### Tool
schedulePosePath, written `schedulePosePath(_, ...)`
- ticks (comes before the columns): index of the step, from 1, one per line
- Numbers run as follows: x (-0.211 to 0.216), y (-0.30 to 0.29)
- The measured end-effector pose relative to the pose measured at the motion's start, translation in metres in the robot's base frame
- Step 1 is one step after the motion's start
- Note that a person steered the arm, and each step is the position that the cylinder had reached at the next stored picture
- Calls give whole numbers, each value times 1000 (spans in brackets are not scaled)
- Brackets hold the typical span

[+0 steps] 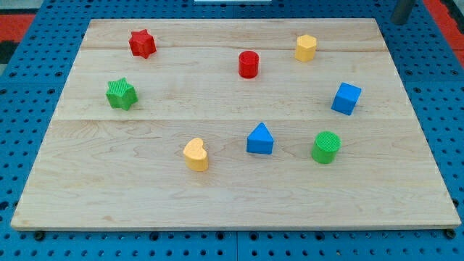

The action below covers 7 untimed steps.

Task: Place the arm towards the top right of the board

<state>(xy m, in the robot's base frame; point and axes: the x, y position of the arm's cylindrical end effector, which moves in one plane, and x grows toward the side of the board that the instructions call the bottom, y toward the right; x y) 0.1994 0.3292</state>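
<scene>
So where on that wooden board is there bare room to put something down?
Bare wood: the strip along the view's bottom below the yellow heart, and the middle between the red cylinder and blue triangle. Most crowded: the blue triangle and green cylinder. My tip sits off the top right corner.

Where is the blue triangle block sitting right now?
The blue triangle block sits low of centre in the camera view, between the yellow heart block to its left and the green cylinder right.

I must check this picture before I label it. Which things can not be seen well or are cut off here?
- My tip: the rod is cut by the view's top edge at the top right, beyond the board; whether its visible lower end is the tip, I cannot tell.
- Yellow block: exact shape too small to tell.
- Board's bottom corners: dark bits under the edge, unclear what they are.
</scene>
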Motion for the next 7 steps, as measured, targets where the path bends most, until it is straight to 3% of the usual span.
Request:
schedulePosePath(1, 2, -5)
schedulePosePath(2, 41, -73)
schedulePosePath(3, 55, -105)
schedulePosePath(7, 55, -109)
